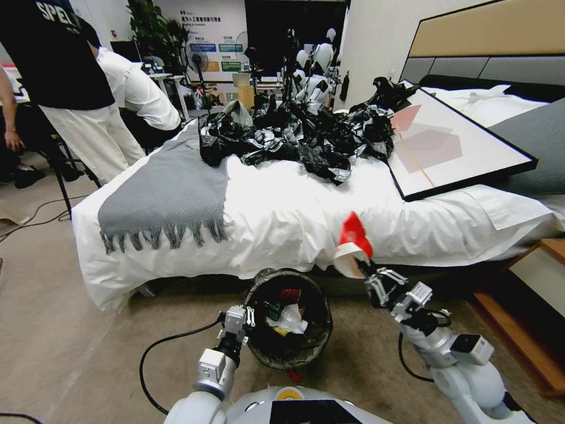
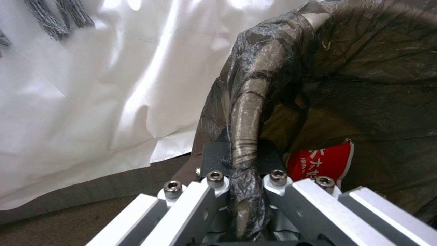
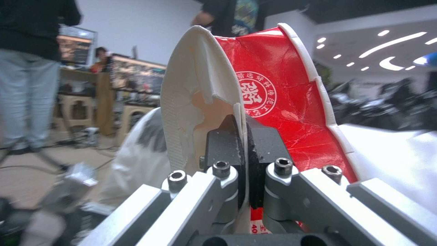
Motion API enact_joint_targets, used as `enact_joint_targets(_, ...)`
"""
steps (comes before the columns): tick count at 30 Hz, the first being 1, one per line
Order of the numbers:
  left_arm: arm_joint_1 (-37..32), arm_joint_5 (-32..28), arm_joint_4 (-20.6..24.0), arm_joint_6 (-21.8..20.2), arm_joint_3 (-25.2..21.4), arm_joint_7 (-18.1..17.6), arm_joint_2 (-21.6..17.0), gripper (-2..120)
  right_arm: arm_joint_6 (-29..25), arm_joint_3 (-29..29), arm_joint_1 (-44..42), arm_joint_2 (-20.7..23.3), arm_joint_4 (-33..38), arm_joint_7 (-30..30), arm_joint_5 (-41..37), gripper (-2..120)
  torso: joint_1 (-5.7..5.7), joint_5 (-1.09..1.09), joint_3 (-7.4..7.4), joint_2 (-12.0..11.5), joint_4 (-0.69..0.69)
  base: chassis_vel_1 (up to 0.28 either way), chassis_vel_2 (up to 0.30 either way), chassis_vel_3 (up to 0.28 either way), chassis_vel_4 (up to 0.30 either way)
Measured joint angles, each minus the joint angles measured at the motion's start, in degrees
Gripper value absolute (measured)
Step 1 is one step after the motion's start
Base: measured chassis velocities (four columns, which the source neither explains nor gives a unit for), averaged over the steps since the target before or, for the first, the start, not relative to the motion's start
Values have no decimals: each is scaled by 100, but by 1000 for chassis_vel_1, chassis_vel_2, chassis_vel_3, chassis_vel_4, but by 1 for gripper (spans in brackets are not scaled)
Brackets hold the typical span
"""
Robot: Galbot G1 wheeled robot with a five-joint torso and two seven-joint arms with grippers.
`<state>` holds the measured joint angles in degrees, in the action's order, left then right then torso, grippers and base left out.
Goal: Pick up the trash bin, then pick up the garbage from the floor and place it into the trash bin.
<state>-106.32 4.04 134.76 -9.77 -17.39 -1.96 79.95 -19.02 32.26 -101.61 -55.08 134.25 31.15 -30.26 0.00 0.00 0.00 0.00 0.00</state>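
Note:
The trash bin (image 1: 312, 347), round and lined with a crinkled black bag, hangs just above the carpet before the bed. My left gripper (image 1: 247, 318) is shut on its left rim (image 2: 248, 112); the wrist view shows the bag-wrapped rim pinched between the pads. Inside lie a red wrapper (image 2: 325, 164), white scraps and a bottle (image 1: 289, 318). My right gripper (image 1: 368, 272) is raised to the right of the bin, above its rim height, shut on a piece of garbage, a crushed red-and-white paper cup (image 1: 353, 244) (image 3: 278, 99). A small red scrap (image 1: 293, 375) lies under the bin's near edge.
The bed (image 1: 294, 218) with white sheet and grey fringed throw (image 1: 168, 194) stands right behind the bin. On it lie a heap of black plastic bags (image 1: 294, 132) and a framed picture (image 1: 453, 144). A wooden nightstand (image 1: 529, 312) is at right. People stand at far left.

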Motion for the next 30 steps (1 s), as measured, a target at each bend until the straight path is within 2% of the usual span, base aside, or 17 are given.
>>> enact_joint_targets(3,12,2,-14,0,14,1,9,1,144,-396,83,145,-153,-11,177,0,0,0,0,0,0,0,0,0,0)
enact_joint_targets(15,17,72,-30,-6,76,12,74,1,298,-1109,289,131,-563,-31,582,0,0,0,0,0,-1,0,0,0,0)
enact_joint_targets(30,-29,120,46,-7,112,17,93,1,289,-1501,660,-87,-1447,-137,833,0,0,1,0,0,0,0,0,0,0)
